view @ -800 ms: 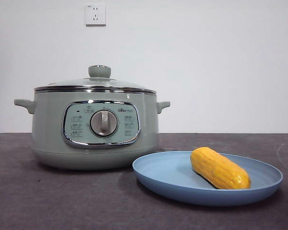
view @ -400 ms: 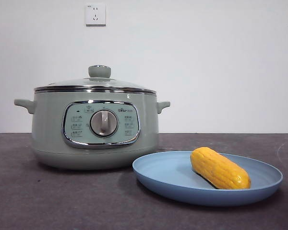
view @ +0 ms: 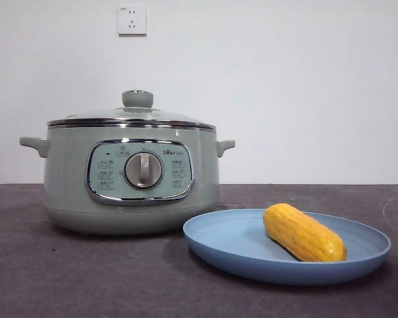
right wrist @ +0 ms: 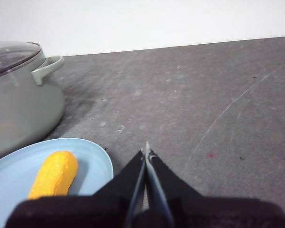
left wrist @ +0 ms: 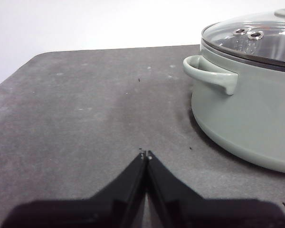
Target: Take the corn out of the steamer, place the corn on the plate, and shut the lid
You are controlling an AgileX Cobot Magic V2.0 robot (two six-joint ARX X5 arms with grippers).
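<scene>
Yellow-orange corn [view: 304, 232] lies on the blue plate [view: 232, 248], just beside the steamer [view: 129, 175], whose glass lid [view: 134, 115] sits closed on top. My left fingers [left wrist: 146, 155] are clenched on nothing above the grey worktop [left wrist: 85, 114] beside the steamer. My right fingers [right wrist: 146, 151] are clenched too, empty, near the plate's rim.

The lid [view: 131, 116] hides the inside of the steamer [view: 129, 179]. The small words on its control panel [view: 139, 171] are too tiny to read. In the right wrist view, the plate [right wrist: 19, 161] is cut off at the edge, and so is the steamer in both wrist views.
</scene>
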